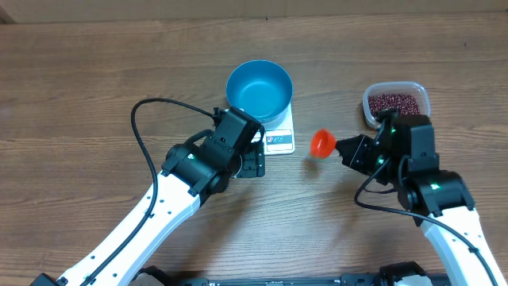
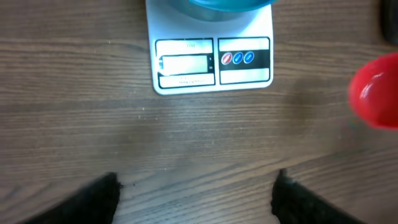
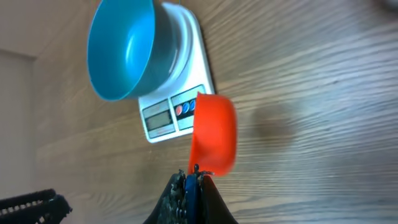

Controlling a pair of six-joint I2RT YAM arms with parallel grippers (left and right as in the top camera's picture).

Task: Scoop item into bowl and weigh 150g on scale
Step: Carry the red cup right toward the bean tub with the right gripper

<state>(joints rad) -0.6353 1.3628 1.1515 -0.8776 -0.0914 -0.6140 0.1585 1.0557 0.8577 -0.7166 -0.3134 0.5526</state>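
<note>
The blue bowl (image 1: 259, 91) stands on the white scale (image 1: 279, 140), and I see nothing inside it. The scale's display and buttons (image 2: 211, 62) face my left gripper (image 2: 196, 180), which hovers over bare wood just in front of it, open with nothing between its fingers (image 2: 93, 199). My right gripper (image 1: 343, 148) is shut on the blue handle of a red scoop (image 1: 321, 143), whose cup hangs to the right of the scale. From the right wrist, the scoop (image 3: 212, 134) is in front of the scale (image 3: 180, 106) and bowl (image 3: 121, 46). The dark red beans (image 1: 394, 102) lie in a tub.
The clear plastic tub (image 1: 419, 89) holding the beans sits at the back right, just behind my right arm. A black cable (image 1: 147, 139) loops off the left arm over the table. Bare wooden tabletop lies to the far left and front middle.
</note>
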